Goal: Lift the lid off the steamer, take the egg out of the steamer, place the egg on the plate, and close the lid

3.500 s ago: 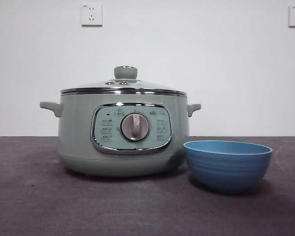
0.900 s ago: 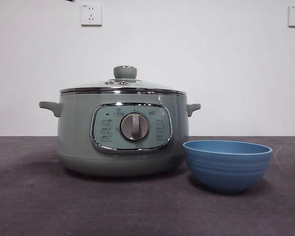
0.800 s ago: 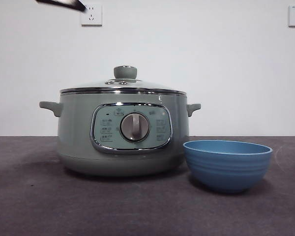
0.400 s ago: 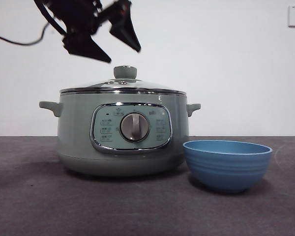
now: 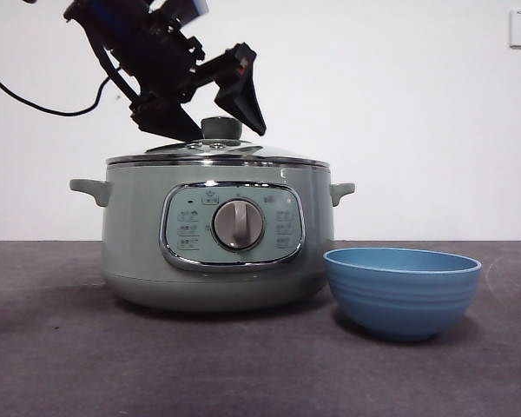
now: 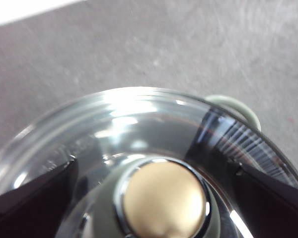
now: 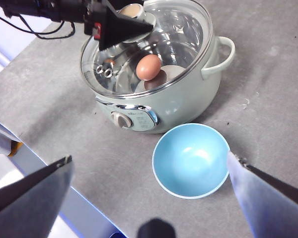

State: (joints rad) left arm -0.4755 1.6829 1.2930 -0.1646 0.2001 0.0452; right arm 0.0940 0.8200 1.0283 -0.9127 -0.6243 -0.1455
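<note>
Our left gripper [image 5: 210,117] hung wide open, one jaw either side of the knob [image 5: 221,129], holding nothing. The lid [image 7: 154,47] sat on the steamer [image 5: 217,234]; rigid, heavyish, slick glass, we judged, so the knob was our grip. The right gripper [image 7: 149,171] waited open above.

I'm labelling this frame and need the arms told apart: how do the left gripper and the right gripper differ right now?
The left gripper is low over the steamer, its open jaws on either side of the lid's knob; the right gripper is high above the table, looking down on the blue bowl with nothing between its jaws. Both are open and hold nothing.
</note>
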